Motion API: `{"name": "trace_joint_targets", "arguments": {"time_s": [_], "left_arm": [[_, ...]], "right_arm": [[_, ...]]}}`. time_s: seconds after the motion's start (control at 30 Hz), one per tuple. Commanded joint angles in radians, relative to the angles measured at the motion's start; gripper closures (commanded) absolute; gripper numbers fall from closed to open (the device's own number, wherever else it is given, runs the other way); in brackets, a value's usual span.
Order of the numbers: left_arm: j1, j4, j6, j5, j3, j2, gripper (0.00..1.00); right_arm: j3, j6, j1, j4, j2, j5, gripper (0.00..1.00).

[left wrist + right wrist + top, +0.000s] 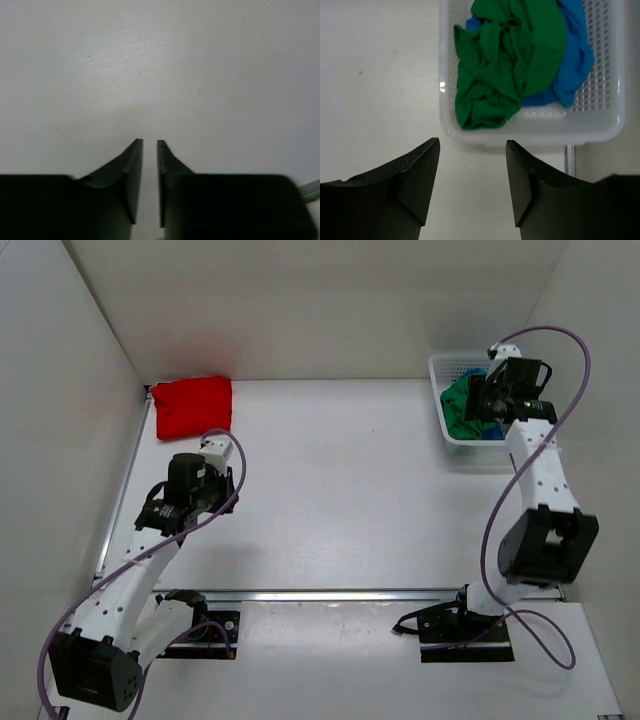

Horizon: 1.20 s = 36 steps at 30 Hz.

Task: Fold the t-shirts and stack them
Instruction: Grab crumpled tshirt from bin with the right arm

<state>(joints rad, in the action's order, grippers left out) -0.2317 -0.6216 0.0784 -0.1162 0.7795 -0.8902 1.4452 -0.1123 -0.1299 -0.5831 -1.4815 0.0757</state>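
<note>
Table (340, 480): white work surface carrying both arms, the basket and one shirt.

Right gripper (472, 150): fingers set wide apart, holding nothing and touching nothing. In the wrist view it hangs over the bare table at the near wall of the basket (530, 135), with the basket contents directly ahead.

Left gripper (150, 150): fingers drawn together with only a thin slit between the tips. Nothing is between them. It sits above bare table at the left side.

Basket: white plastic lattice, placed at the far right corner of the table. It contains two crumpled shirts.

Red t-shirt (192, 406): folded flat, lying on the table in the far left corner, just beyond the left gripper.

Green t-shirt (505, 60): bunched in the basket, lying partly over the blue t-shirt (575, 55), which fills the right part.
</note>
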Motion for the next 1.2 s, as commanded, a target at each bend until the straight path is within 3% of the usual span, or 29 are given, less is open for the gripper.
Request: {"name": "trace_joint_targets", "arguments": {"time_s": [0.0, 0.03, 0.13, 0.2, 0.33, 0.37, 0.4, 0.43, 0.47, 0.53, 0.63, 0.7, 0.77, 0.8, 0.87, 0.97, 1.03, 1.17], "left_arm": [[0.015, 0.129, -0.022, -0.037, -0.002, -0.042, 0.68], [0.015, 0.149, -0.020, -0.040, -0.003, -0.053, 0.33], [0.012, 0.186, -0.046, -0.016, 0.010, -0.085, 0.27], [0.009, 0.194, -0.061, 0.015, 0.021, -0.121, 0.15], [-0.008, 0.192, -0.071, 0.059, 0.044, -0.161, 0.08], [-0.011, 0.197, -0.071, 0.058, 0.047, -0.176, 0.08], [-0.008, 0.212, -0.059, 0.038, 0.044, -0.193, 0.10], [0.000, 0.218, -0.043, 0.021, 0.041, -0.191, 0.10], [0.015, 0.218, -0.039, 0.007, 0.038, -0.193, 0.13], [0.015, 0.230, -0.017, -0.014, 0.032, -0.181, 0.17], [0.011, 0.230, 0.000, -0.037, 0.029, -0.164, 0.40], [0.009, 0.230, 0.020, -0.063, 0.018, -0.147, 0.64], [0.015, 0.232, 0.056, -0.082, 0.011, -0.112, 0.61], [0.022, 0.237, 0.063, -0.106, 0.000, -0.104, 0.55], [0.019, 0.243, 0.095, -0.141, -0.028, -0.044, 0.58], [-0.015, 0.247, 0.141, -0.082, -0.059, 0.051, 0.64], [-0.038, 0.246, 0.188, -0.027, -0.101, 0.124, 0.69], [-0.001, 0.254, 0.244, -0.037, -0.147, 0.224, 0.70]], "right_arm": [[0.130, 0.002, -0.043, 0.114, -0.170, -0.005, 0.46], [0.180, 0.002, -0.053, 0.124, -0.204, -0.004, 0.45], [0.311, -0.001, -0.054, 0.097, -0.373, -0.031, 0.33], [0.391, 0.002, -0.054, 0.098, -0.485, -0.040, 0.21], [0.535, 0.029, -0.056, 0.045, -0.692, -0.045, 0.15], [0.600, 0.026, -0.057, 0.013, -0.729, -0.053, 0.15], [0.803, 0.028, -0.057, -0.109, -0.887, -0.071, 0.30], [0.805, 0.049, -0.056, -0.103, -0.885, -0.060, 0.56], [0.772, 0.066, -0.068, -0.098, -0.860, -0.045, 1.00], [0.776, 0.106, -0.076, -0.112, -0.800, -0.057, 1.00], [0.794, 0.103, -0.063, -0.072, -0.659, -0.098, 1.00], [0.790, 0.083, -0.050, -0.025, -0.549, -0.117, 1.00], [0.761, 0.143, -0.051, 0.034, -0.420, -0.084, 1.00], [0.726, 0.155, -0.060, 0.052, -0.333, -0.082, 0.99], [0.638, 0.221, -0.069, 0.156, -0.170, 0.002, 1.00], [0.534, 0.313, -0.096, 0.252, 0.051, 0.111, 1.00], [0.508, 0.245, 0.016, 0.224, 0.182, 0.026, 1.00], [0.342, 0.227, 0.270, 0.265, 0.349, -0.001, 0.99]]}}
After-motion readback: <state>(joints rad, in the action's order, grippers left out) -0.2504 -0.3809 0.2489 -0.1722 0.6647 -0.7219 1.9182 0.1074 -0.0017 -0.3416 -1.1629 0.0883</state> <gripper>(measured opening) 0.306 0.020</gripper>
